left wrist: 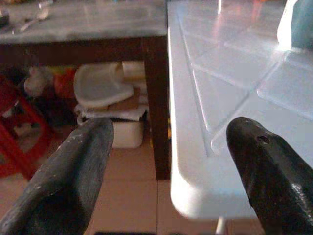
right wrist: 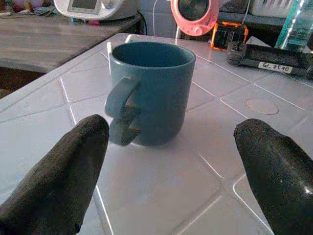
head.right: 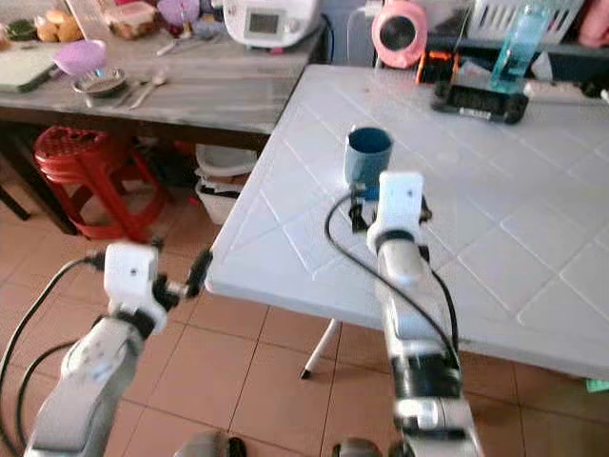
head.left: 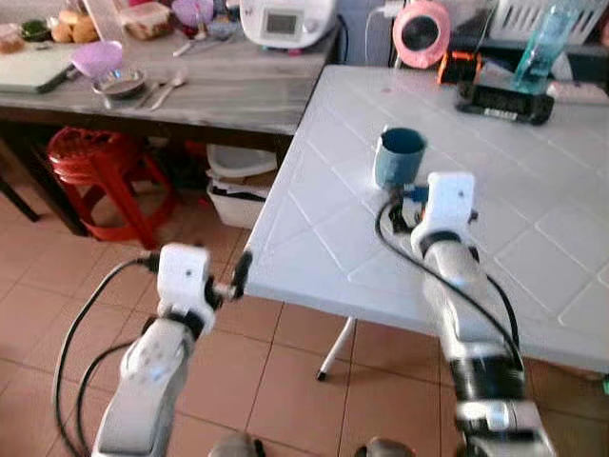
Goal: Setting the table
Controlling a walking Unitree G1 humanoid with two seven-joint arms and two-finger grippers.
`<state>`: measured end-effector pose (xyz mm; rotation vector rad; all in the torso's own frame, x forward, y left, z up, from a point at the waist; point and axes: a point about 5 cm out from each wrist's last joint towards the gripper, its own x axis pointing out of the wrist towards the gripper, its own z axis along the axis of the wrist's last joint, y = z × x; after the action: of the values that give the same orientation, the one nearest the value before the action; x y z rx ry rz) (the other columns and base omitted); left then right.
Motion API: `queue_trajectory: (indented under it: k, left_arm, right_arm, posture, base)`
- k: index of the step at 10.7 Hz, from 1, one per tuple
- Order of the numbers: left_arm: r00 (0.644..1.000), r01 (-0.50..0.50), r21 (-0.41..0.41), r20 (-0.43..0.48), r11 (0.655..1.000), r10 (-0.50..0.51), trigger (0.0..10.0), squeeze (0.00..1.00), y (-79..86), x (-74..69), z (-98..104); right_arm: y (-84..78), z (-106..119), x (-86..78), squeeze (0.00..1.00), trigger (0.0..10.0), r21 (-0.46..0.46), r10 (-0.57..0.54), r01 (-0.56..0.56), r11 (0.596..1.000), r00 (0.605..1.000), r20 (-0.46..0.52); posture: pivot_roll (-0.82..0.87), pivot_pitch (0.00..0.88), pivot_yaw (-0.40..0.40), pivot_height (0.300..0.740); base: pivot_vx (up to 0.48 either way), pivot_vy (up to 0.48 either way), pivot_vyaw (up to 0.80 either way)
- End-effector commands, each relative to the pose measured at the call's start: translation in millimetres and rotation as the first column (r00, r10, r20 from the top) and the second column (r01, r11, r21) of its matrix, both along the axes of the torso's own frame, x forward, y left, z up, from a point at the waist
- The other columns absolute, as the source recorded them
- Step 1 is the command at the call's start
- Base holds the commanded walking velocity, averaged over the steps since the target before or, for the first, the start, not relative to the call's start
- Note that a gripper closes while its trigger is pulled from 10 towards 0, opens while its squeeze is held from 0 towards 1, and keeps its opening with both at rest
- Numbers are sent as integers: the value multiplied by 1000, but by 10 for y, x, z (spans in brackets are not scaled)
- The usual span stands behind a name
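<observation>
White moulded-plastic table point(head.left: 533, 257), its top embossed with a diamond grid of shallow grooves, rounded at the near corner; its right side is cut off by the head views. Beside it stands a long grey wood-grain counter on dark legs point(head.left: 228, 95), carrying a white kitchen appliance with a small display point(head.left: 285, 19), a lilac bowl point(head.left: 97, 57), a metal dish and spoons, all soft in focus. Under the counter are a red plastic stool point(head.left: 100, 167) and stacked white tubs point(head.left: 238, 181); the floor is terracotta tile.

Right gripper point(right wrist: 171, 161): black, matt, blunt-tipped fingers spread wide and holding nothing, low over the table top. Just ahead of the fingertips, roughly centred between them and apart from both, stands the blue-green glazed mug point(right wrist: 151, 90). The mug is upright, long axis vertical, mouth up; its loop handle points toward the gripper's left finger and slightly back at the camera. In the head views the white wrist housing partly hides the fingers.

Beyond the mug lie a pink round speaker-like object point(right wrist: 194, 14), a flat black device with a white label point(right wrist: 274, 56) and a translucent turquoise bottle point(head.left: 547, 43), the bottle's top cropped.

Left gripper point(left wrist: 171, 166): fingers spread wide, empty, level with the table's near corner; one finger lies before the table edge, the other before the open floor.
</observation>
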<state>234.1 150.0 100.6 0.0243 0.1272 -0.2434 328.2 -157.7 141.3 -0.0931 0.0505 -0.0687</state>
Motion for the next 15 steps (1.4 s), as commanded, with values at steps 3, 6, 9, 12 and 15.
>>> queue_trajectory:
  k: [3, 6, 9, 12, 15]
  left_arm:
    - [1000, 12, 30, -21, 999, -11, 10000, 0, 73, -121, 54]
    - [998, 24, 41, -59, 999, -22, 10000, 0, 95, -210, 51]
    - [995, 34, 27, -95, 999, -32, 10000, 0, 61, -287, 58]
    - [992, 27, 17, -121, 999, -25, 10000, 0, 66, -329, 58]
    - [991, 26, 13, -129, 1000, -25, 10000, 0, 57, -333, 63]
  right_arm:
    - [83, 54, 107, 0, 10000, 29, 21, -20, 999, 999, -25]
    - [284, 139, 196, 0, 10000, 40, 96, -95, 995, 995, -25]
    - [362, 361, 295, 0, 10000, 14, 140, -140, 990, 990, 16]
    - [120, 435, 366, 0, 0, -26, 60, -59, 998, 998, 28]
    - [81, 428, 393, 0, 0, -30, 40, -40, 999, 999, 19]
  posture:
    - [93, 112, 93, 740]
    - [96, 155, 108, 740]
    - [82, 192, 102, 740]
    - [85, 203, 96, 740]
    - [84, 205, 96, 740]
  base:
    - [0, 0, 0]
    - [0, 0, 0]
    - [0, 0, 0]
    - [0, 0, 0]
    - [0, 0, 0]
